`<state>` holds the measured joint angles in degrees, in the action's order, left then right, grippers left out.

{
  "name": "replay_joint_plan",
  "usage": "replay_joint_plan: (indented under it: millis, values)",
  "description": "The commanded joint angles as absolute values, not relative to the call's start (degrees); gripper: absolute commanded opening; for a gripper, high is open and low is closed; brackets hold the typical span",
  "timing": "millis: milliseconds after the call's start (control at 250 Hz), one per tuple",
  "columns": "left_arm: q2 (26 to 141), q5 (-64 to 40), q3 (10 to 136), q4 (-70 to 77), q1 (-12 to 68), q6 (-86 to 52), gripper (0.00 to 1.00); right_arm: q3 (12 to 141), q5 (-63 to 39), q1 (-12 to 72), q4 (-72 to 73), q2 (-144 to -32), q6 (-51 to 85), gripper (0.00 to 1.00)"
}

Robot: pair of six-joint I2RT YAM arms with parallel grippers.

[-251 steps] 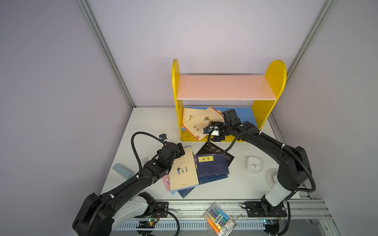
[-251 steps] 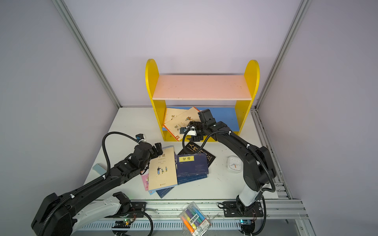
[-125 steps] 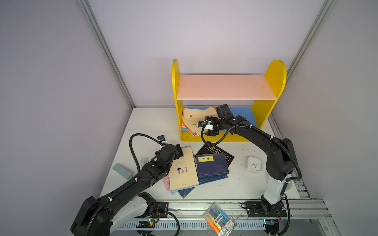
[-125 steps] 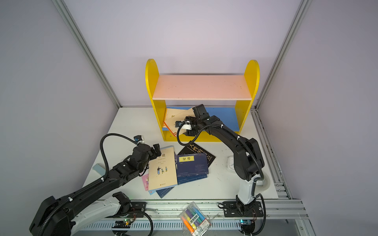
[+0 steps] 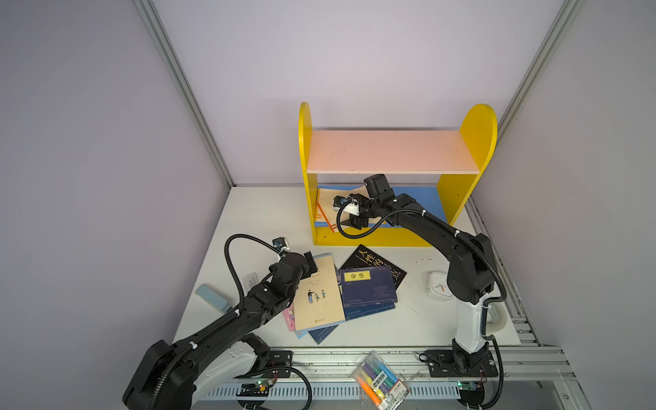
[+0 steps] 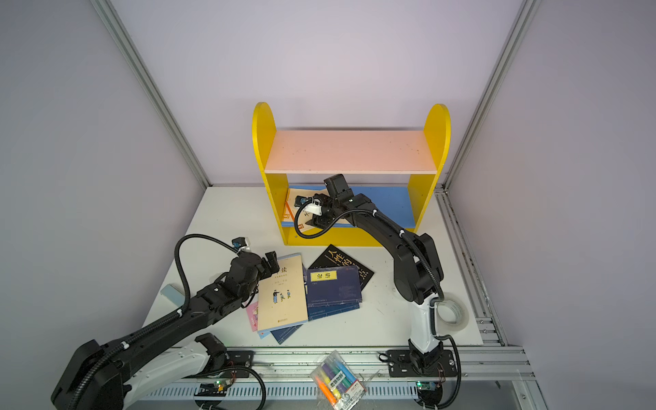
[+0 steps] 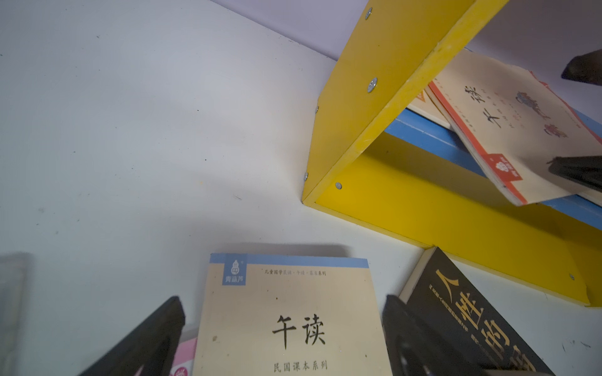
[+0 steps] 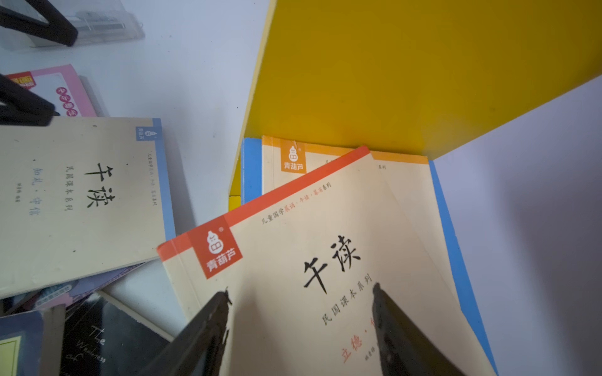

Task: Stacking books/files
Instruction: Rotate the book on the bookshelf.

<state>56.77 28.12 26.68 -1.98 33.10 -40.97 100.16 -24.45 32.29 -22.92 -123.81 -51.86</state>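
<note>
Board shelf unit (image 5: 477, 142) with rounded yellow side panels, a matte pink upper board and a blue lower board; it stood at the back of the scuffed white tabletop (image 5: 269, 213).

The right gripper (image 8: 301, 289) reached into the lower compartment. Its black wedge-shaped fingers (image 8: 208, 325) stood moderately apart over the matte cover of a thin cream paperback with a red band (image 8: 309, 247). Nothing was clamped between them, and whether the tips touched the cover could not be told.

This book lay tilted across a flat cream paperback with an orange band (image 8: 312, 159), close to the side panel nearer the left arm. One corner overhung the blue board's front edge. A second earlier, book and gripper had been nearer the middle of the compartment, with the book more askew; both had since shifted toward that panel.

A loose pile lay in front of the shelf:
- a cream paperback with a blue band (image 5: 317, 294) was uppermost;
- a navy paperback with a yellow label (image 5: 367, 287) lay beside it;
- a black paperback with gold lettering (image 5: 372, 261) lay nearest the shelf;
- a pink cartoon cover (image 5: 289, 316) showed beneath.

The left gripper (image 7: 283, 299) hovered at the blue-banded book's shelf-side edge, its fingers (image 7: 156, 335) spread wide and empty. Its pose was nearly unchanged.
</note>
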Motion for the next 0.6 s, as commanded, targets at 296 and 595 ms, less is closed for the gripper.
replay_joint_plan:
  millis: [296, 595]
  values:
    - [56.8, 27.5, 26.2, 0.0, 32.0, -40.9, 0.98, 101.7, -29.6, 32.7, -26.5, -125.5, -57.0, 0.72]
    - [56.8, 27.1, 26.0, -0.3, 31.7, -41.0, 0.98, 104.5, -28.6, 33.1, -23.4, -129.0, -53.3, 0.72]
